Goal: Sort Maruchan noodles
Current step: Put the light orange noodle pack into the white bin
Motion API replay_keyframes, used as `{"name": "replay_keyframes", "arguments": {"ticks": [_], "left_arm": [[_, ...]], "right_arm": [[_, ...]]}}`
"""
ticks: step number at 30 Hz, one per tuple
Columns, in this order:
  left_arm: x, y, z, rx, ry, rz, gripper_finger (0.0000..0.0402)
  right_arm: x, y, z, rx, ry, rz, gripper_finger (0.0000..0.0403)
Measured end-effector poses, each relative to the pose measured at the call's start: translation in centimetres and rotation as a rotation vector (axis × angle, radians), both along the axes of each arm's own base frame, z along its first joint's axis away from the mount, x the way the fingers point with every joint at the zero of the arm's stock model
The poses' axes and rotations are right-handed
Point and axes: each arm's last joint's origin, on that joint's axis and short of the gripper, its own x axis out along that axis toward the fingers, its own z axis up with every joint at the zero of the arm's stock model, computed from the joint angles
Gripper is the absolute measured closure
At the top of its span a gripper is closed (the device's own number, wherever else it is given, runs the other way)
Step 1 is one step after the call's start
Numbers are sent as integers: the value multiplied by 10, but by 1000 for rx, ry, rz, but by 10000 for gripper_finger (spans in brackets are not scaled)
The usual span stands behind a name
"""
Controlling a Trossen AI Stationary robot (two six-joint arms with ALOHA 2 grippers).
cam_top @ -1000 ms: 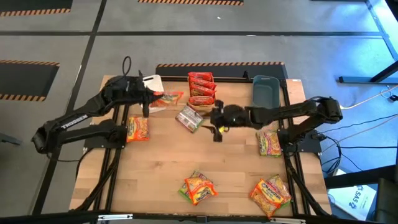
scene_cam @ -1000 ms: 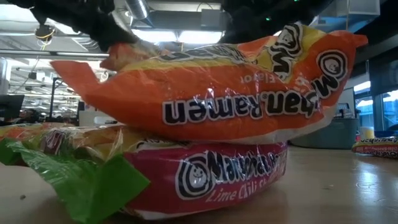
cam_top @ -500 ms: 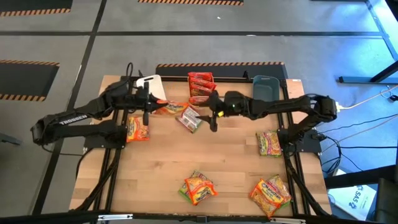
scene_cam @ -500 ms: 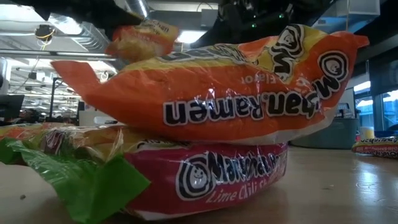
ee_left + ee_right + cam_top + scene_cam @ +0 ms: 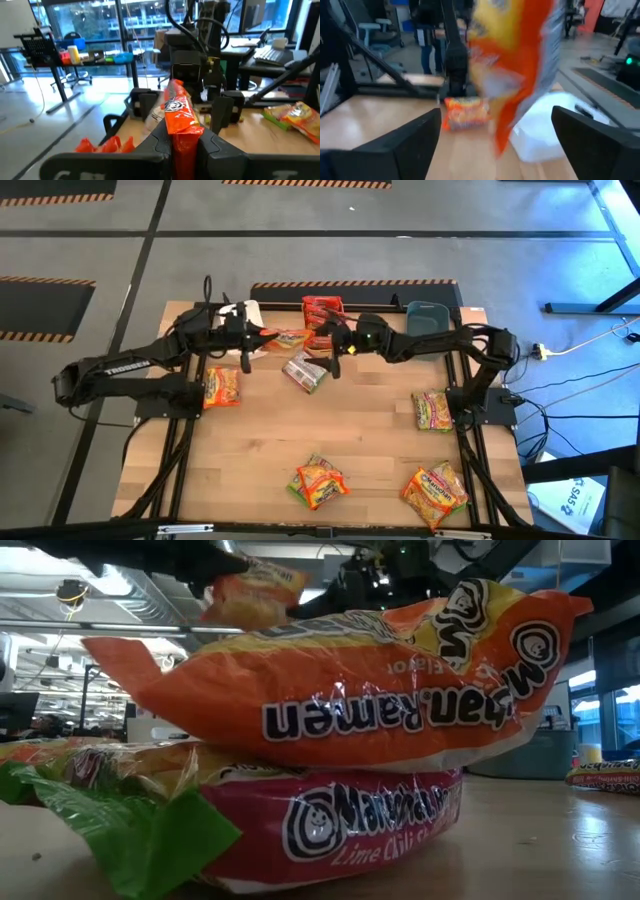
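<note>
Left gripper (image 5: 250,340), near table's far edge: pinched tight on orange noodle packet (image 5: 288,339), held in air edge-on betw. the fingers (image 5: 161,142). Right gripper (image 5: 330,350), facing it from opp. side: jaws spread wide, either side of same packet's far end, not gripping. Other packets: silvery one (image 5: 304,370) lying just below the meeting point; red ones in bin (image 5: 322,306) at far edge; one by left arm base (image 5: 222,387); one by right arm base (image 5: 433,409); two piles at near edge (image 5: 318,481), (image 5: 435,491). Grey-blue bin (image 5: 425,321) far right.
</note>
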Motion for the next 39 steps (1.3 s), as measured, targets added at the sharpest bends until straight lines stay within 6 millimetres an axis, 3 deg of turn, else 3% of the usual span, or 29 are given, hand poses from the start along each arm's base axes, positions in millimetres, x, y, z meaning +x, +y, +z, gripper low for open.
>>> {"name": "replay_keyframes", "arguments": {"ticks": [12,20,28,36,39], "left_arm": [[21,3,2,27,-97,-57,383],[21,4,2,68,-94,-32,374],[21,5,1,34,-87,-16,339],[3,3,2,-55,-23,6,263],[-4,3,15,-105,54,8,229]], "right_arm": [[24,3,24,4,-84,95,90],[25,2,26,-36,-104,79,189],[25,2,25,-39,-86,59,287],[25,1,15,-26,5,59,298],[24,-2,10,-8,62,52,300]]}}
